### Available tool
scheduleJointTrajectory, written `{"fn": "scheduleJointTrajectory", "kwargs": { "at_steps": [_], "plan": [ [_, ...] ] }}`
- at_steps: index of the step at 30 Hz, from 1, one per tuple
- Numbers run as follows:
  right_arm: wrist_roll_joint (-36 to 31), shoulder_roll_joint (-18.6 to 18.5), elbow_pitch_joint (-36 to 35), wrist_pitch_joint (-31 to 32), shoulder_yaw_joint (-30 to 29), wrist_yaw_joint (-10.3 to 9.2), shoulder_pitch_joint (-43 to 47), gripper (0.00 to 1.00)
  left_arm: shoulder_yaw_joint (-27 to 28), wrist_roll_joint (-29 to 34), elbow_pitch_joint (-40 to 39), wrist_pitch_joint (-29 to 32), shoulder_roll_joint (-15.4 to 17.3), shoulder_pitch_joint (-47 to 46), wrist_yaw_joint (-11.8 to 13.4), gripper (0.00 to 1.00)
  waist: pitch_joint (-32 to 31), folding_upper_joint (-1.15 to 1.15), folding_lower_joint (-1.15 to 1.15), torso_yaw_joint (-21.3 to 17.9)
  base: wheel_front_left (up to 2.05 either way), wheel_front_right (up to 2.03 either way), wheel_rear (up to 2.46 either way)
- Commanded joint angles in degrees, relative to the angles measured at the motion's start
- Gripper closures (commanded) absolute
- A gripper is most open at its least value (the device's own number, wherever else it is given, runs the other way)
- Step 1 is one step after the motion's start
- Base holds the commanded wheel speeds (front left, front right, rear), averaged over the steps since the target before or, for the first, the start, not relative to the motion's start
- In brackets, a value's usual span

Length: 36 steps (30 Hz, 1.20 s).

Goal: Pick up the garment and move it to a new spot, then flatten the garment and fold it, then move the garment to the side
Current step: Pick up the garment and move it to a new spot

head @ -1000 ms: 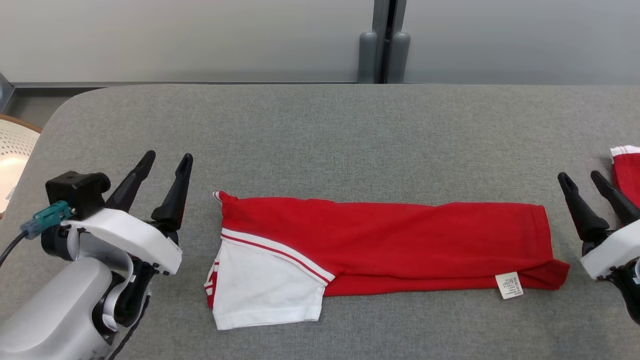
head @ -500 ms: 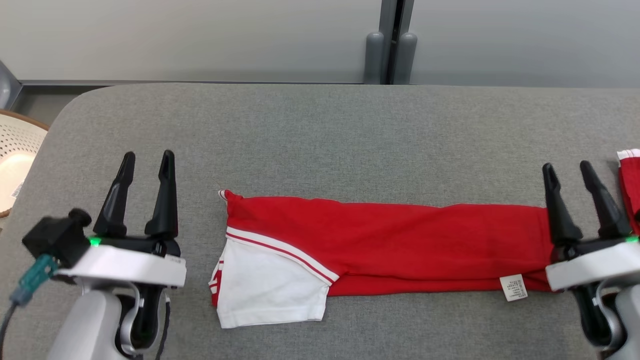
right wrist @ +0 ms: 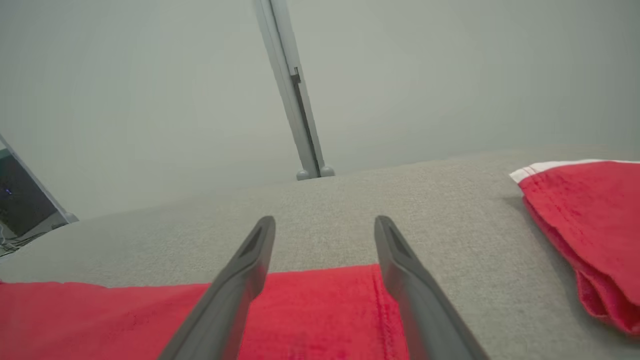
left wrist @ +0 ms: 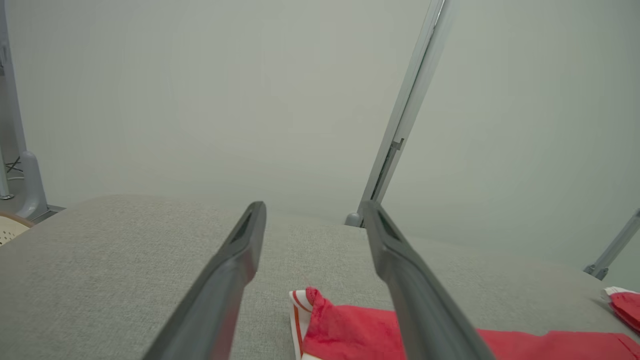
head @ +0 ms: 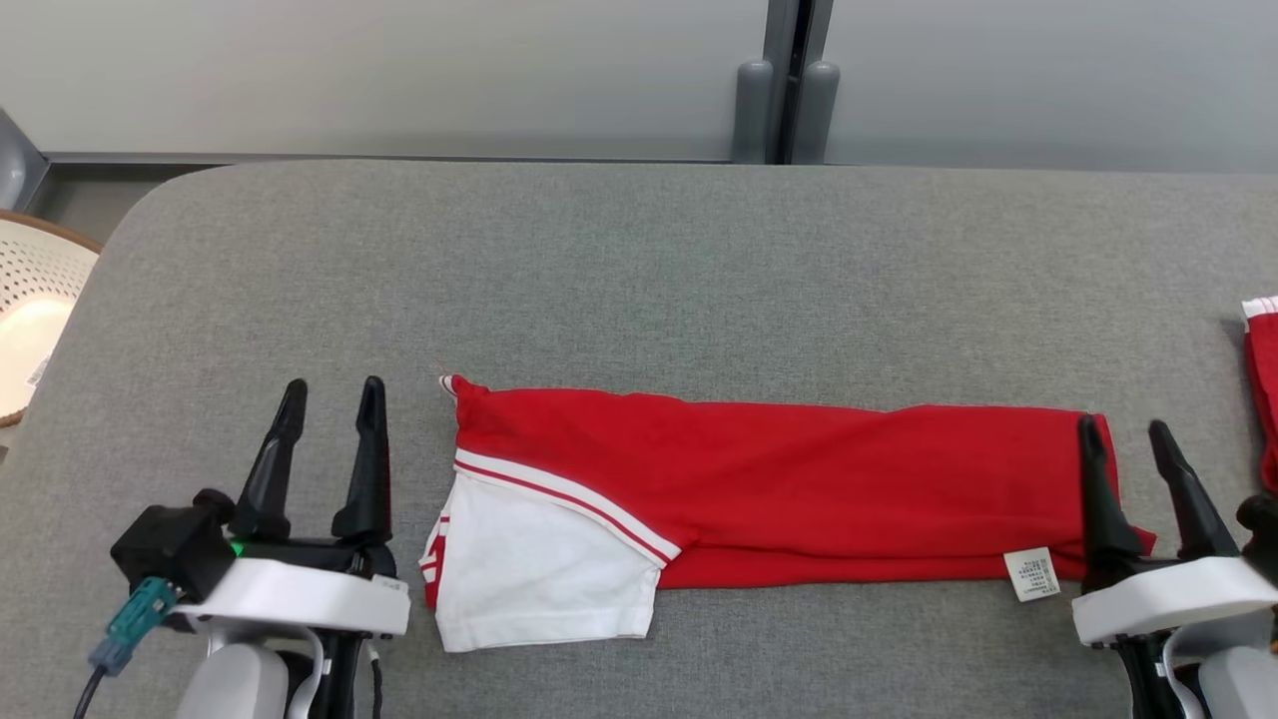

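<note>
The garment (head: 799, 489) is a red shirt with a white, red-striped sleeve (head: 529, 579), folded into a long strip across the grey table (head: 639, 280). A white label (head: 1032, 574) sticks out near its right end. My left gripper (head: 331, 397) stands open just left of the sleeve end, apart from the cloth. My right gripper (head: 1123, 431) stands open over the strip's right end. In the left wrist view the open fingers (left wrist: 240, 260) frame the garment's corner (left wrist: 340, 325). In the right wrist view the red hem (right wrist: 320, 310) lies between and under the open fingers (right wrist: 250, 270).
A second red garment (head: 1263, 379) with white trim lies at the table's right edge, also in the right wrist view (right wrist: 590, 220). A perforated pale basket (head: 30, 320) sits off the table's left side. A grey wall with a vertical post (head: 789, 80) stands behind.
Both grippers have drawn back toward the near edge. The left one turned upright and came closer to the sleeve end; the right one shifted left over the strip's right end. The garment lies unmoved.
</note>
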Motion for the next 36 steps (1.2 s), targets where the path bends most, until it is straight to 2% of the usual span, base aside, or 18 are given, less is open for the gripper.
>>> {"fn": "scheduleJointTrajectory", "kwargs": {
  "at_steps": [1,10,16,21,22,23,28,36],
  "plan": [
    [0.2,0.7,1.6,-0.3,-1.5,-0.05,-1.0,0.0,-0.3,0.0,-0.2,-0.1,0.3,-1.2,-0.1,0.0,0.4,0.0,0.0,0.1,0.0,0.0,0.0],
    [1.0,3.7,17.6,-0.3,-5.0,-0.03,-5.7,0.0,-1.4,-0.2,-1.5,-0.1,1.3,-2.0,-0.2,0.0,1.5,0.0,0.0,0.7,0.0,0.0,0.0],
    [2.4,4.9,23.6,-0.3,-5.4,-0.03,-7.3,0.0,-1.7,-0.4,-1.3,-0.1,1.6,-2.3,-0.2,0.0,1.8,0.0,0.0,0.9,0.0,0.0,0.0],
    [4.3,5.6,26.5,0.2,-3.3,-0.03,-8.0,0.0,-1.5,-0.4,-1.1,-0.1,1.7,-2.4,-0.2,0.0,1.8,0.0,0.0,0.8,0.0,0.0,0.0],
    [4.7,5.7,26.8,0.2,-2.6,-0.03,-8.1,0.66,-1.4,-0.4,-1.1,-0.1,1.7,-2.4,-0.2,0.0,1.8,0.0,0.0,0.8,0.0,0.0,0.0],
    [5.0,5.6,27.0,0.2,-2.1,-0.03,-8.2,1.0,-1.3,-0.4,-1.0,-0.1,1.7,-2.4,-0.2,0.0,1.8,0.0,0.0,0.7,0.0,0.0,0.0],
    [5.6,4.0,27.0,0.1,-1.0,-0.03,-8.7,1.0,-1.3,-0.3,-0.9,-0.1,1.5,-2.6,-0.2,0.0,1.7,0.0,0.0,0.5,0.0,0.0,0.0],
    [3.8,-1.1,27.7,-0.2,-6.6,-0.1,-10.4,1.0,-1.2,-0.5,-0.5,-0.1,1.4,-2.6,-0.2,0.0,1.4,0.0,0.0,0.2,0.0,0.0,0.0]
  ]
}}
